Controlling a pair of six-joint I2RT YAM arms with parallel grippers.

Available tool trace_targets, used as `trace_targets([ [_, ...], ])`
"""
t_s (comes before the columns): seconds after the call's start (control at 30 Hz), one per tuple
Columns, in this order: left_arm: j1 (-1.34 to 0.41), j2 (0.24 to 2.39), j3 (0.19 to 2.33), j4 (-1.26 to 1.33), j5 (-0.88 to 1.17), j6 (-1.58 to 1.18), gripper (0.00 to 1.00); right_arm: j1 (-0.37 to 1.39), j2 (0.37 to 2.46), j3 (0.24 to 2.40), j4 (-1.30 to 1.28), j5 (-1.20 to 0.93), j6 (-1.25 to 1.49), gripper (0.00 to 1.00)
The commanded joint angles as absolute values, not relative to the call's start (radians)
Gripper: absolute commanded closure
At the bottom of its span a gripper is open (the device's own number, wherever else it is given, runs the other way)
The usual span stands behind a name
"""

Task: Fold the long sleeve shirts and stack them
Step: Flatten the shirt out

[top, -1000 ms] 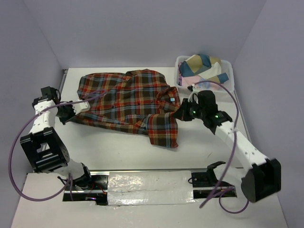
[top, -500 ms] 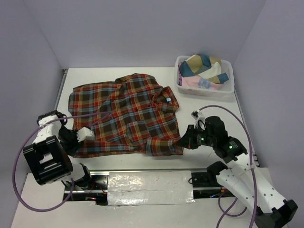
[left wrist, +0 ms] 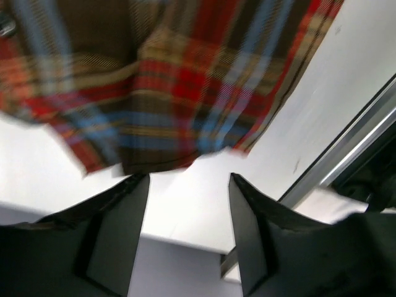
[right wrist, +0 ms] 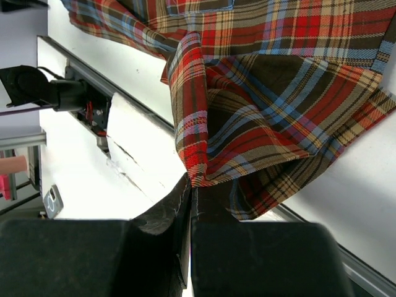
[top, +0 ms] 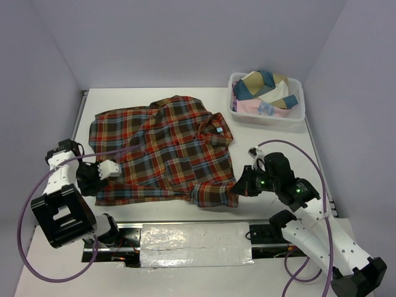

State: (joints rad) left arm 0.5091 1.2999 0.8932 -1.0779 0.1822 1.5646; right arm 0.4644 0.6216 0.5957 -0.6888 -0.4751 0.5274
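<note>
The plaid long sleeve shirt (top: 164, 148) lies spread on the white table, collar toward the far right and hem toward the left side. My left gripper (top: 104, 171) hangs at the shirt's near left corner. In the left wrist view it (left wrist: 189, 179) stands open with only bare table between the fingers, and the shirt's hem (left wrist: 179, 93) lies just past the tips. My right gripper (top: 240, 185) is at the near right corner. In the right wrist view it (right wrist: 193, 184) is shut on a folded edge of the shirt (right wrist: 266, 93), which bunches up from the pinch.
A white lattice basket (top: 272, 117) with several folded cloths (top: 263, 86) stands at the far right. A metal rail and foil-covered strip (top: 195, 238) run along the near edge between the arm bases. Grey walls close in the table's left, right and far sides.
Both arms pulled the shirt toward the near edge and spread it flat. The left gripper then opened and let go of the hem, backing off slightly. The right stays shut on the shirt.
</note>
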Motion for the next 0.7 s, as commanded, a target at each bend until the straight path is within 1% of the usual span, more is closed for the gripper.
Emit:
trace_targets([
  [0.0,0.485,1.282,0.807,-1.002,0.209,1.543,0.32,0.474,0.617,0.594,-0.644,-0.474,0.525,1.00],
  [0.03,0.479,1.285,0.767,-0.961,0.212,1.525,0.30,0.474,0.615,0.591,-0.638,-0.474,0.526,1.00],
  [0.07,0.474,1.287,0.750,-0.862,0.218,1.500,0.29,0.474,0.615,0.586,-0.634,-0.476,0.528,1.00],
  [0.13,0.451,1.290,0.715,-0.745,0.239,1.436,0.29,0.474,0.618,0.574,-0.617,-0.486,0.537,1.00],
  [0.2,0.428,1.296,0.684,-0.674,0.239,1.370,0.36,0.471,0.620,0.568,-0.611,-0.492,0.545,1.00],
  [0.23,0.425,1.299,0.670,-0.602,0.226,1.343,0.47,0.474,0.618,0.563,-0.607,-0.491,0.546,1.00],
  [0.3,0.423,1.310,0.628,-0.527,0.204,1.327,0.61,0.474,0.615,0.554,-0.588,-0.486,0.563,1.00],
  [0.33,0.423,1.313,0.612,-0.470,0.181,1.333,0.71,0.474,0.617,0.540,-0.577,-0.486,0.571,1.00],
  [0.4,0.419,1.324,0.574,-0.410,0.173,1.335,0.84,0.474,0.643,0.523,-0.529,-0.485,0.589,1.00],
  [0.43,0.417,1.330,0.568,-0.378,0.185,1.310,0.99,0.474,0.656,0.514,-0.508,-0.480,0.592,1.00],
  [0.53,0.400,1.374,0.597,-0.273,0.224,1.217,1.00,0.471,0.762,0.549,-0.404,-0.443,0.580,1.00],
  [0.57,0.384,1.388,0.639,-0.243,0.235,1.191,1.00,0.471,0.835,0.572,-0.372,-0.430,0.566,1.00],
  [0.63,0.368,1.420,0.696,-0.216,0.253,1.111,1.00,0.468,0.914,0.674,-0.354,-0.391,0.516,1.00],
  [0.67,0.354,1.430,0.751,-0.207,0.268,1.094,1.00,0.465,0.995,0.711,-0.354,-0.379,0.493,1.00],
])
